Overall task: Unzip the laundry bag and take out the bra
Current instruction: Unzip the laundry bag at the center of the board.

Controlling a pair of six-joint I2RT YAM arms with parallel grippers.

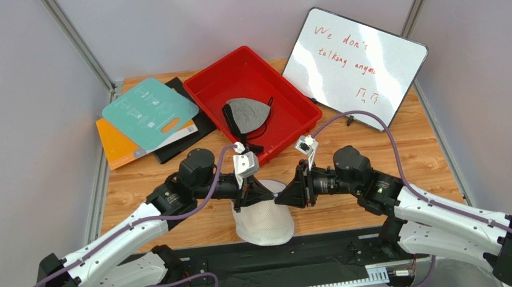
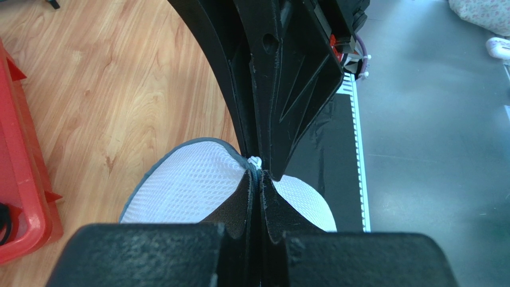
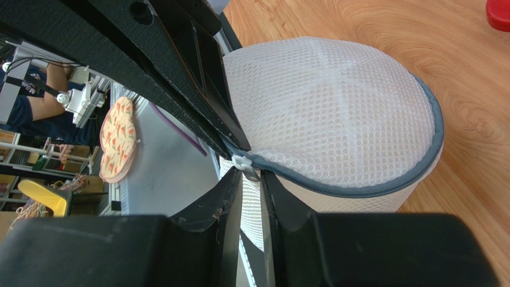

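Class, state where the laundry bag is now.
Top view: the laundry bag stands centre, at the near edge of the table, between the left tool and right tool, in front of the red tray.

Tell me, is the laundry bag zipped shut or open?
Zipped shut, as far as seen: on the laundry bag the grey zipper band runs closed along the visible rim, with no gap.

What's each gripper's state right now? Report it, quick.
Left gripper: shut on the rim of the laundry bag.
Right gripper: jaws narrowly apart at the zipper pull; grip cannot be told.
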